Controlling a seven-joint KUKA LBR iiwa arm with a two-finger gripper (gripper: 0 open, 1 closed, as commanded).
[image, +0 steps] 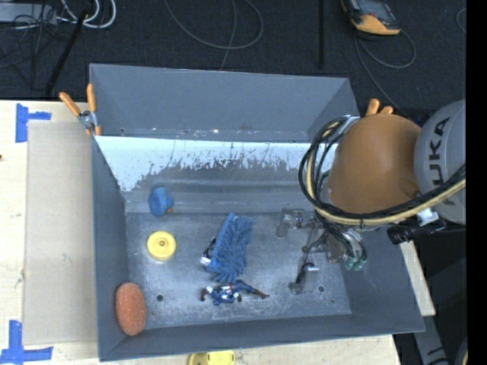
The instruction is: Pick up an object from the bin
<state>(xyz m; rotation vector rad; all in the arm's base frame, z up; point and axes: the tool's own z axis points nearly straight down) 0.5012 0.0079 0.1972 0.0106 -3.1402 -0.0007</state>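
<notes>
The gripper (295, 253) (spread wide, holding nothing) hangs near the blue cloth (230, 243), not touching it.

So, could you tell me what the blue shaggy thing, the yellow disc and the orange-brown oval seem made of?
The blue shaggy thing looks like soft fibre, perhaps cloth: frayed, matte edges. The yellow disc is probably smooth plastic: even colour, clean round rim. The orange-brown oval may be sponge or foam: dull, grainy surface.
</notes>
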